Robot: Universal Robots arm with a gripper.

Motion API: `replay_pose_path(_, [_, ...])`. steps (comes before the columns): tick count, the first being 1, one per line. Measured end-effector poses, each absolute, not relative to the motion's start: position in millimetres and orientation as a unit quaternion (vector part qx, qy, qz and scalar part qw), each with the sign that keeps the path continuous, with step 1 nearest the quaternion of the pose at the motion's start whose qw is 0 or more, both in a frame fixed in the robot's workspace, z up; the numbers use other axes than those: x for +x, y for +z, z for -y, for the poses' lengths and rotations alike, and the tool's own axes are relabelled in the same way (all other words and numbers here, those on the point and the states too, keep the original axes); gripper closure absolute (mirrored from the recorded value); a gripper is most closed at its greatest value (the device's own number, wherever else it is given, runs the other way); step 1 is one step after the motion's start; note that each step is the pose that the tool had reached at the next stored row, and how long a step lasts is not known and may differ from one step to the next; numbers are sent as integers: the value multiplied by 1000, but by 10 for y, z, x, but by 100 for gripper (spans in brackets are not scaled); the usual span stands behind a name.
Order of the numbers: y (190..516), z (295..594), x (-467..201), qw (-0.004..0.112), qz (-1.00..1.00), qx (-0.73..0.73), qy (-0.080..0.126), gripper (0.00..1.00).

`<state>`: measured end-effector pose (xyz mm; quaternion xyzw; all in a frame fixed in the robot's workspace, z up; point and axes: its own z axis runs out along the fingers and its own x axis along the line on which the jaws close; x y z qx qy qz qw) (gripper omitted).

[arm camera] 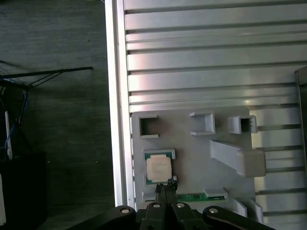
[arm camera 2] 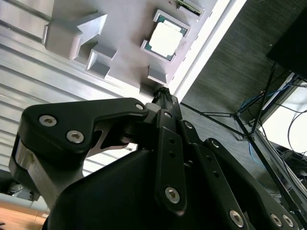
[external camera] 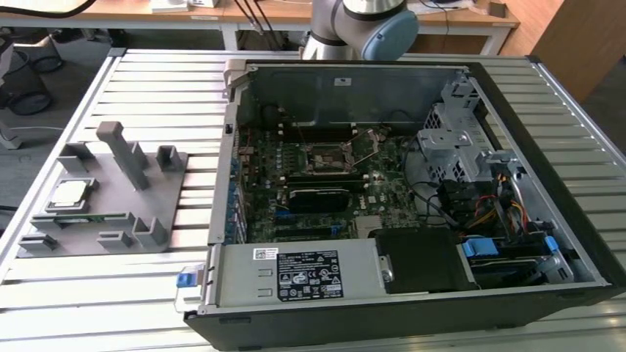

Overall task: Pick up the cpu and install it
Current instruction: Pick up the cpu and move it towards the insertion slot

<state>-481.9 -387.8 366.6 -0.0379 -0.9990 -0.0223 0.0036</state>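
Note:
The cpu (external camera: pixel 69 193) lies flat in a square pocket of the grey holder plate (external camera: pixel 186 209) at the exterior view's left, its silver top up. Both wrist views look down on the cpu (arm camera 2: pixel 165 40) (arm camera: pixel 159 167) from well above. My gripper (arm camera: pixel 166 184) (arm camera 2: pixel 163 93) hangs high over the plate, its tips just beside the chip's edge in the picture, apart from it. The fingers are pressed together and shut on nothing. The open socket (external camera: pixel 326 158) sits on the motherboard inside the computer case (external camera: pixel 411 308).
A green memory stick (arm camera: pixel 194 196) lies in a slot of the plate next to the cpu. Grey posts and brackets (external camera: pixel 122 150) stand up from the plate. The slatted metal table (arm camera: pixel 201 67) ends close beside the plate, with floor beyond. The arm's base (external camera: pixel 362 22) stands behind the case.

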Motion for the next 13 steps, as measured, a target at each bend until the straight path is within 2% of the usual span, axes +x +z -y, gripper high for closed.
replay_pose_path(13, [3540,3881,-4832,6,999,-38,-22,89])
